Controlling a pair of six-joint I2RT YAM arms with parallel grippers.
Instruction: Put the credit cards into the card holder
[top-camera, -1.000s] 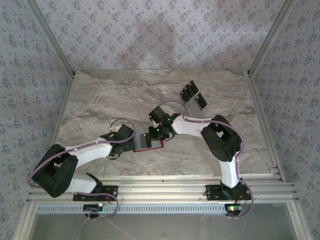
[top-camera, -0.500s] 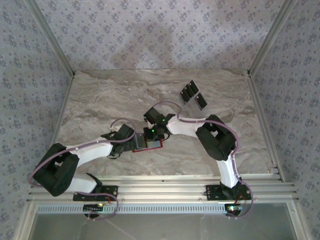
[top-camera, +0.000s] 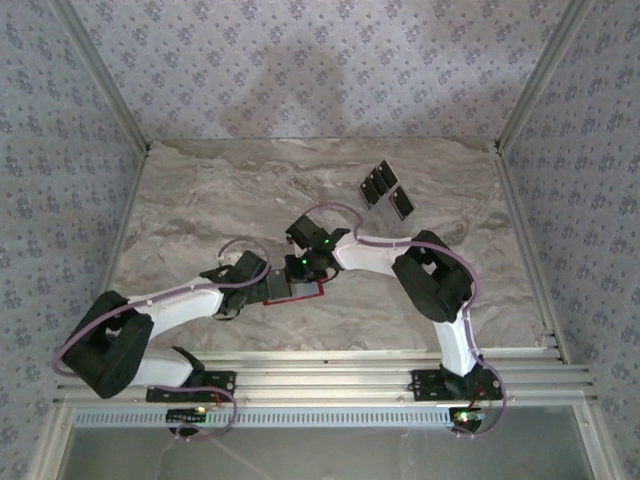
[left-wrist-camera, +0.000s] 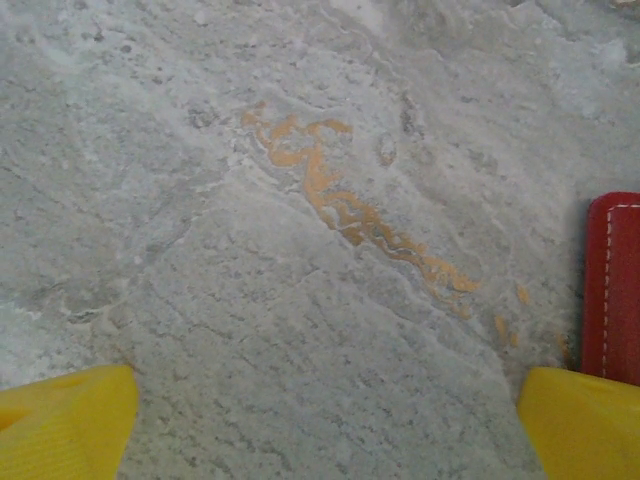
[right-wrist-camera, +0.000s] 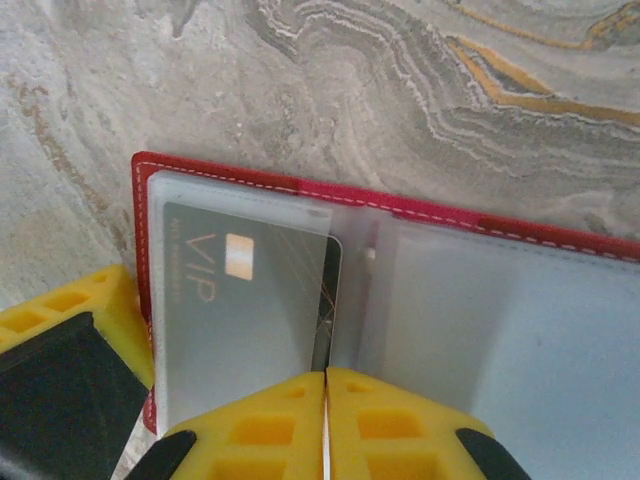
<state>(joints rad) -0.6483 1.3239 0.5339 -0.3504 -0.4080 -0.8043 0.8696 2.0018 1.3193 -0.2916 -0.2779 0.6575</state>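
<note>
Pressed together above the open wallet's (right-wrist-camera: 400, 207) pocketed card (right-wrist-camera: 240, 310): right tool (right-wrist-camera: 325, 385). Spread wide beside the wallet, over the surface (left-wrist-camera: 300, 300): left tool (left-wrist-camera: 325, 430).

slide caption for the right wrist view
Shut right gripper at the open red card holder, VIP credit card mostly inside its clear pocket
</note>
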